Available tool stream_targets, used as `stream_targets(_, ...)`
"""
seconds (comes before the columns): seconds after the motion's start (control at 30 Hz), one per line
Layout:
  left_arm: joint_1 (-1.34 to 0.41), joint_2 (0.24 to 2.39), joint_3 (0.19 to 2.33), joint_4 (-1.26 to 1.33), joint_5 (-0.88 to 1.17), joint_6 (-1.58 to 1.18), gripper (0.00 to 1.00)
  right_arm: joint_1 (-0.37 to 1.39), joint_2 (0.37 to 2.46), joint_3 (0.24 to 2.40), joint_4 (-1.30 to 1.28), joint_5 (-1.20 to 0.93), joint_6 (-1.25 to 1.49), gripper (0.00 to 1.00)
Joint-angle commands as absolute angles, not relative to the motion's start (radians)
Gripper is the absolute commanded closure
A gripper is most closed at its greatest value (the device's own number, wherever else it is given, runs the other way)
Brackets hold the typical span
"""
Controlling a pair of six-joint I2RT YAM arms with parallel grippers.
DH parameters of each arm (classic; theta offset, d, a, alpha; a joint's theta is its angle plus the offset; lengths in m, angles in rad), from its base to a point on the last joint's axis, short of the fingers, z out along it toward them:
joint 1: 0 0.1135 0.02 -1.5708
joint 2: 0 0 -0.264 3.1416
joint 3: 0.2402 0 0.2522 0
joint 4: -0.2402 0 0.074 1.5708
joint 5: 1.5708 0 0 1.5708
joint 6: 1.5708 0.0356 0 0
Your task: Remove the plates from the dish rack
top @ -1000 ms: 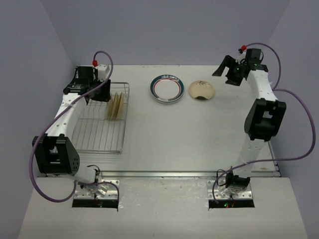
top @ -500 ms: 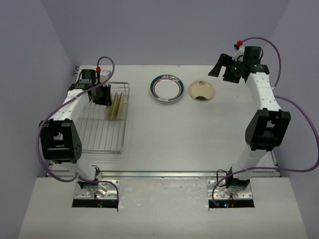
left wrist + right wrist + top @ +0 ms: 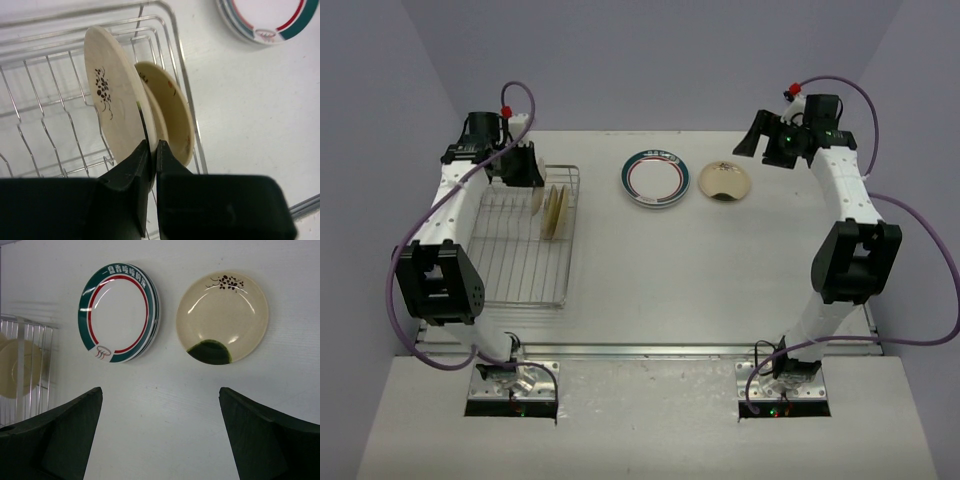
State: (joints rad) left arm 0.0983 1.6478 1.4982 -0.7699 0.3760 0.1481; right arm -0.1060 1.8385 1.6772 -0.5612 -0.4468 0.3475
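Left tool (image 3: 154, 145) was clenched on a cream plate (image 3: 112, 95) in the rack (image 3: 520, 260); right tool (image 3: 160, 390) hung released above the tabletop (image 3: 165, 365).

Teal-and-red-ringed white plate (image 3: 119, 312); cream plate (image 3: 222, 315), green patch; silver rack (image 3: 520, 262)

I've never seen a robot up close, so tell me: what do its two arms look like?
Both the left arm and right arm have slim white links joined by chunky black joints. A purple cable loops along each, with a small red cap near the wrist. The fingers are dark, blocky wedges.
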Motion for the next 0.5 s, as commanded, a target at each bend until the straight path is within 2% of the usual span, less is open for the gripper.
stream_targets(0.0, 0.118, 1.588, 1.655, -0.81, 0.419, 0.139, 1.0, -0.092, 1.772, 1.688, -0.545, -0.476, 0.356, 0.01)
stream_targets(0.2, 0.082, 1.533, 1.746, -0.875, 0.513, 0.271, 1.0, -0.081, 1.761, 1.719, -0.558, -0.532, 0.405, 0.01)
stream_targets(0.27, -0.035, 1.466, 1.685, -0.884, 0.42, 0.464, 1.0, -0.073, 1.759, 1.729, -0.557, -0.599, 0.438, 0.01)
stream_targets(0.47, -0.332, 1.284, 1.546, -0.837, 0.185, 0.713, 1.0, 0.012, 1.757, 1.727, -0.572, -0.678, 0.491, 0.01)
